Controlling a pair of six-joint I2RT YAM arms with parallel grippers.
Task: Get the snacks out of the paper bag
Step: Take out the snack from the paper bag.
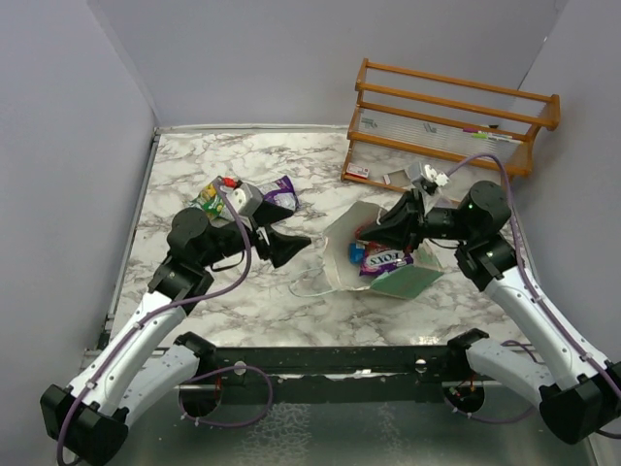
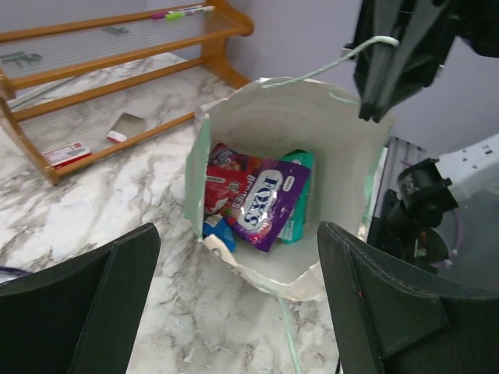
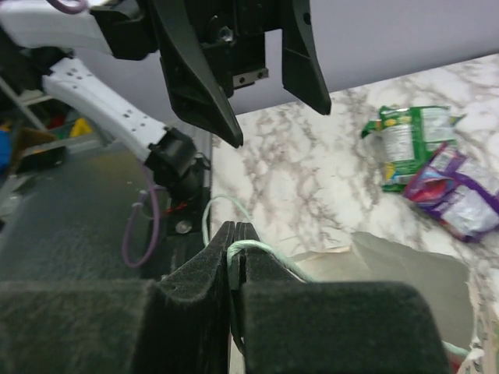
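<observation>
- Top view: the paper bag [image 1: 412, 280] lay on its side on the marble tabletop [image 1: 184, 160], right of the middle, mouth facing the left arm. The right hand [image 1: 380, 231] sat at the bag's upper rim, but from up there I honestly couldn't tell if it was clamped on anything. The left hand [image 1: 294, 249] hovered just left of the mouth, clear of the bag. Two snacks were already out at the far left, close together: a loose green packet [image 1: 211, 197] and a loose purple packet [image 1: 281, 191]. A wooden rack [image 1: 456, 116] stood at the back right.
- Left wrist view: this one looked straight into the bag. A purple Fox's packet [image 2: 265, 199] lay on top, with a red packet [image 2: 221, 191] to its left, a teal packet [image 2: 300, 204] tucked at its right and a bit of a blue packet [image 2: 214, 226] low down. The left hand's fingers [image 2: 78, 312] were spread wide with nothing in them. Above the rim, the right hand pinched the thin cord handle [image 2: 327, 66].
- Right wrist view: the close-up settled it, with the right hand's fingers [image 3: 195, 296] pressed together on the cord. The left hand showed opposite, jaws apart. Both loose packets lay on the marble to the right. The bag's contents were hidden from here.
</observation>
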